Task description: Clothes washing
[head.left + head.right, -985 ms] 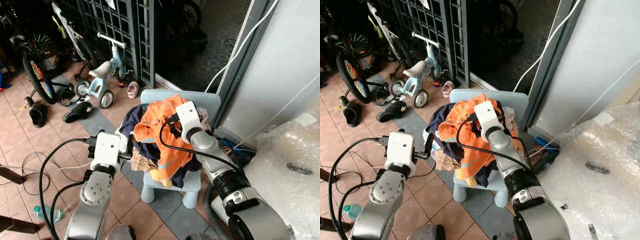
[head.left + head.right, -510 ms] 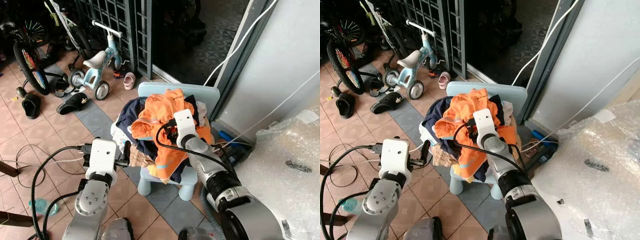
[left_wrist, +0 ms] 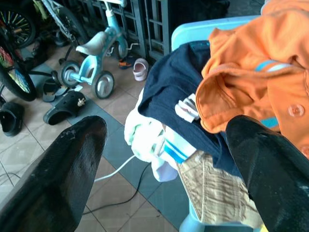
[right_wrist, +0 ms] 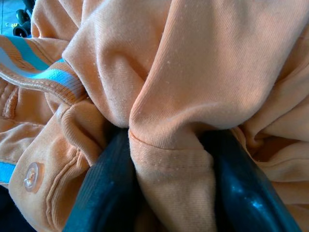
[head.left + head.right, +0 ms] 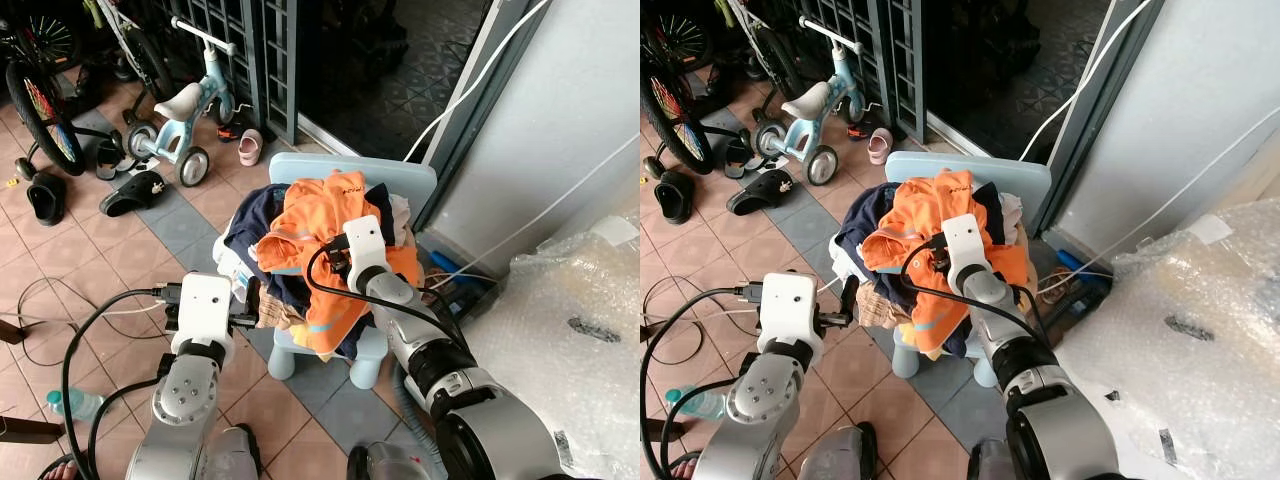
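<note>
A small pale blue chair stands on the tiled floor by the doorway, heaped with clothes. On top of the heap lies an orange shirt with blue stripes, over a navy garment and a tan checked piece. The right claw is buried in the heap, its two fingers pinching a fold of the orange shirt between them. The left claw hangs just beside the chair's near corner, fingers spread wide apart and touching nothing. To the left of the chair are a child's tricycle, a pink shoe and black sandals.
</note>
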Robot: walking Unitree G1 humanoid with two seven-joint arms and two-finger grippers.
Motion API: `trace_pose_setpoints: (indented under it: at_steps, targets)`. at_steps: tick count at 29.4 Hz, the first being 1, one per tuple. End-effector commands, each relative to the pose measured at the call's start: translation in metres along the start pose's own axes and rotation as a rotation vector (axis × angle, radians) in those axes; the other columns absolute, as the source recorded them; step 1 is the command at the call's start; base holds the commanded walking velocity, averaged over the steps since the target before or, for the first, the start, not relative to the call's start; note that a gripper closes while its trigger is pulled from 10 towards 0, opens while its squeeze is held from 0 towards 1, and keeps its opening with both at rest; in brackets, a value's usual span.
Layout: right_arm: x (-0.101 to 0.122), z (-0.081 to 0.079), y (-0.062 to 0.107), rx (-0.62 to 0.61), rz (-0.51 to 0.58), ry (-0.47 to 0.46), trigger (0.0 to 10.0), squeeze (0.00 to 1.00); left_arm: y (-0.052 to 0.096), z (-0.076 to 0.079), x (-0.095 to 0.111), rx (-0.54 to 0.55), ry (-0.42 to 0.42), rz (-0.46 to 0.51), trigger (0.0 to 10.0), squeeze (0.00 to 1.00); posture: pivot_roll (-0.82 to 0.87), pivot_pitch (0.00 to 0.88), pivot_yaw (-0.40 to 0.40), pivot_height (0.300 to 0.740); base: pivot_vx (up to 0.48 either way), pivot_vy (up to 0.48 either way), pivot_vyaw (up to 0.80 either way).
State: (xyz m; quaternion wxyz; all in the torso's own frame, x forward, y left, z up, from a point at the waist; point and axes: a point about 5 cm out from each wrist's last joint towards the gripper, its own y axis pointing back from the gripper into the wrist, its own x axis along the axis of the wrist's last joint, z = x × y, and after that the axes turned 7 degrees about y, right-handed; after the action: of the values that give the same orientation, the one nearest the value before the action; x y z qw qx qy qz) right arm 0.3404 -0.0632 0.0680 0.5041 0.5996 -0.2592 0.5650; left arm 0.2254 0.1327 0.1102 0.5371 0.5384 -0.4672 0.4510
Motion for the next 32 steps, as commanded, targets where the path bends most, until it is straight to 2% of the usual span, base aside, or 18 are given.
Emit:
trace_pose_setpoints:
  at_steps: [1,4,6,8,12,13,14,16,18,22,23,24,27,32]
  targets:
    - [-0.011,-0.005,0.001,0.025,-0.06,-0.012,0.0,0.0,-0.003,-0.003,-0.001,0.017,-0.003,-0.004,10.0,0.0,0.06,0.169,-0.056,0.74,0.0,0.0,0.0]
    - [-0.005,-0.007,-0.001,0.057,-0.029,-0.005,0.0,0.0,-0.008,-0.004,0.0,0.022,0.001,-0.008,10.0,0.0,0.06,0.154,-0.058,0.74,0.0,0.0,0.0]
    - [0.001,-0.015,-0.001,0.131,0.02,0.009,0.0,0.0,-0.012,-0.006,0.0,0.039,-0.006,0.001,10.0,0.0,0.06,0.137,-0.056,0.74,0.0,0.0,0.0]
    - [0.005,-0.016,0.001,0.163,0.066,0.031,0.0,0.0,-0.015,-0.008,0.0,0.05,0.006,0.004,10.0,0.0,0.04,0.119,-0.052,0.74,0.0,0.0,0.0]
    - [0.011,-0.007,0.01,0.206,0.159,0.07,0.0,0.0,-0.023,-0.004,-0.001,0.032,0.008,0.01,10.0,0.0,0.02,0.064,-0.029,0.74,0.0,0.0,0.0]
    - [0.012,-0.003,0.014,0.211,0.181,0.077,0.0,0.0,-0.024,-0.004,-0.001,0.044,-0.02,0.02,10.0,0.0,0.01,0.058,-0.025,0.74,0.0,0.0,0.0]
    - [0.014,0.005,0.019,0.212,0.207,0.091,0.0,0.0,-0.03,-0.01,0.001,0.098,-0.087,0.038,10.0,0.0,-0.01,0.048,-0.005,0.74,0.0,0.0,0.0]
    - [0.02,0.014,0.029,0.203,0.258,0.089,0.0,0.0,-0.036,-0.016,-0.001,0.148,-0.099,0.031,10.0,0.0,-0.02,0.026,0.0,0.74,0.0,0.0,0.0]
    - [0.028,0.028,0.043,0.157,0.309,0.067,0.0,0.0,-0.042,-0.018,0.0,0.131,-0.07,0.037,10.0,0.0,-0.04,0.0,0.002,0.74,0.0,0.0,0.0]
    - [0.031,0.04,0.064,0.065,0.366,0.03,0.0,0.0,-0.045,-0.02,-0.001,0.119,-0.061,0.047,10.0,0.0,-0.04,0.0,0.008,0.74,0.0,0.0,0.0]
    - [0.03,0.043,0.075,-0.029,0.389,-0.025,0.0,0.0,-0.045,-0.018,-0.004,0.117,-0.054,0.039,10.0,0.0,-0.04,0.0,0.024,0.74,0.0,0.0,0.0]
    - [0.028,0.043,0.082,-0.079,0.4,-0.049,0.0,0.0,-0.045,-0.017,-0.006,0.114,-0.049,0.034,10.0,0.0,-0.05,0.0,0.036,0.74,0.0,0.0,0.0]
    - [0.024,0.035,0.094,-0.16,0.42,-0.047,0.0,0.0,-0.044,-0.01,-0.008,0.093,-0.041,0.03,10.0,0.0,-0.05,0.0,0.066,0.74,0.0,0.0,0.0]
    - [0.028,0.029,0.097,-0.183,0.451,-0.089,0.0,0.0,-0.05,-0.007,-0.003,0.07,-0.047,0.052,10.0,0.0,-0.05,0.0,0.069,0.74,0.0,0.0,0.0]
